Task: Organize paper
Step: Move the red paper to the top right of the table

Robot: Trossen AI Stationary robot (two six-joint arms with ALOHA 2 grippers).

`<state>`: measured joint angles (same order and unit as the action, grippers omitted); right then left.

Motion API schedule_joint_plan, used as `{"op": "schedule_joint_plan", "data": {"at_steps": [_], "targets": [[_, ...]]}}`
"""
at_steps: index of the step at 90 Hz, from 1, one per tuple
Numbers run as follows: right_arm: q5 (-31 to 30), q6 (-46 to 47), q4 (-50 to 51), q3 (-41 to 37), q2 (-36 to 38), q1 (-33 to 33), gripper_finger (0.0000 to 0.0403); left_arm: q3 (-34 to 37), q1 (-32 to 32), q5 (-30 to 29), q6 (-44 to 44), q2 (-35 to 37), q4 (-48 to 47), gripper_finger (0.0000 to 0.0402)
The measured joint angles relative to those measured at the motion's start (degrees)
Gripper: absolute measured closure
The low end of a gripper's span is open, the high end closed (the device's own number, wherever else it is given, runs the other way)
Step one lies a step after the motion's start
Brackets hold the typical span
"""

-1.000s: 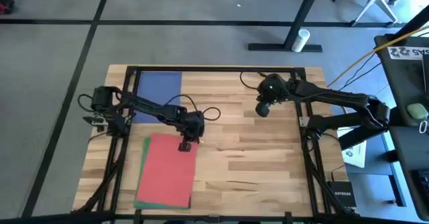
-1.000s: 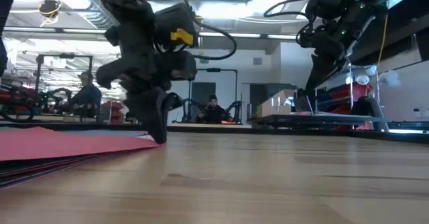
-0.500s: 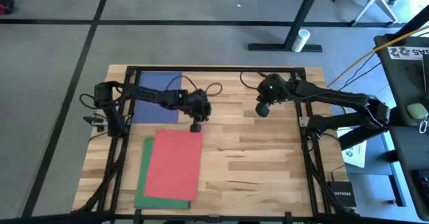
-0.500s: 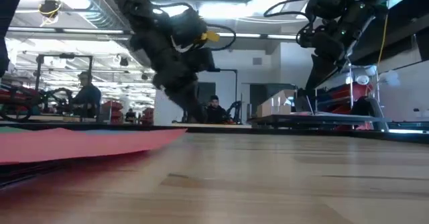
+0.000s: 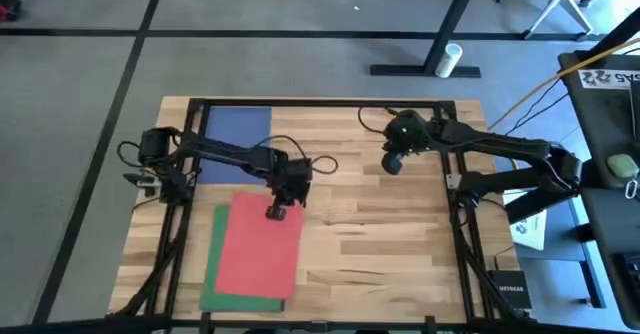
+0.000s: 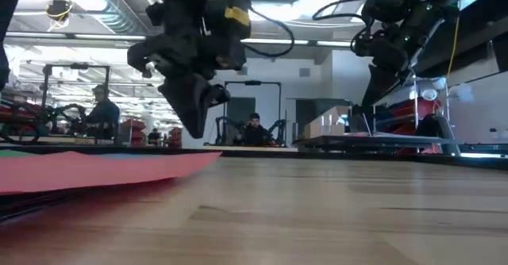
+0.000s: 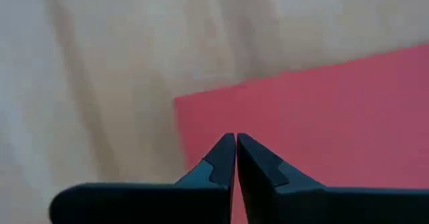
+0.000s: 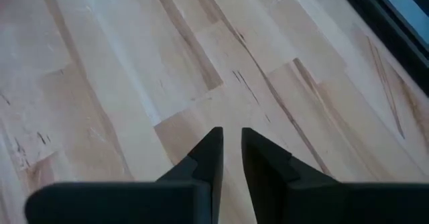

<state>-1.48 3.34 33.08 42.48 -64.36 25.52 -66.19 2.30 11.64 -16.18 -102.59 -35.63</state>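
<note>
A red sheet of paper [image 5: 258,249] lies flat on a green sheet [image 5: 210,264] at the table's near left. The green sheet shows along the red one's left and near edges. A blue sheet [image 5: 237,144] lies flat at the far left. My left gripper [image 5: 277,213] is shut and hovers just above the red sheet's far right corner [image 7: 201,106]. The low view shows its fingertips [image 6: 193,132] clear of the paper. My right gripper [image 5: 392,164] waits above bare wood at the far right, its fingers [image 8: 230,133] a narrow gap apart.
Bare wooden tabletop [image 5: 380,244] stretches right of the paper stack. A black frame rail [image 5: 320,102] runs along the table's far edge and down both sides. Cables [image 5: 318,166] loop beside the left arm's wrist.
My left gripper, shut with its tips down on the red sheet, moved toward the far right. The sheet slid a little that way, baring more green on its left. The gripper then rose clear and came back toward the near edge, over the sheet's far right corner.
</note>
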Motion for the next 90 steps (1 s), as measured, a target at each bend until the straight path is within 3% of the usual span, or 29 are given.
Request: {"op": "schedule_joint_plan", "data": {"at_steps": [35, 45, 64, 90], "targets": [[0.0, -0.3, 0.2, 0.0, 0.0, 0.0, 0.0359, -0.1, 0.5, 0.8, 0.8, -9.1, 9.1, 0.0401], [0.0, -0.3, 0.2, 0.0, 0.0, 0.0, 0.0359, -0.2, 2.6, 0.5, 0.8, -9.3, 16.7, 0.0401], [0.0, -0.3, 0.2, 0.0, 0.0, 0.0, 0.0359, -2.2, 9.0, -3.4, -1.8, -9.7, 21.5, 0.0401], [0.0, -0.3, 0.3, 0.0, 0.0, 0.0, 0.0359, -7.5, 13.9, -3.6, -1.8, -7.0, 19.6, 0.0401]]}}
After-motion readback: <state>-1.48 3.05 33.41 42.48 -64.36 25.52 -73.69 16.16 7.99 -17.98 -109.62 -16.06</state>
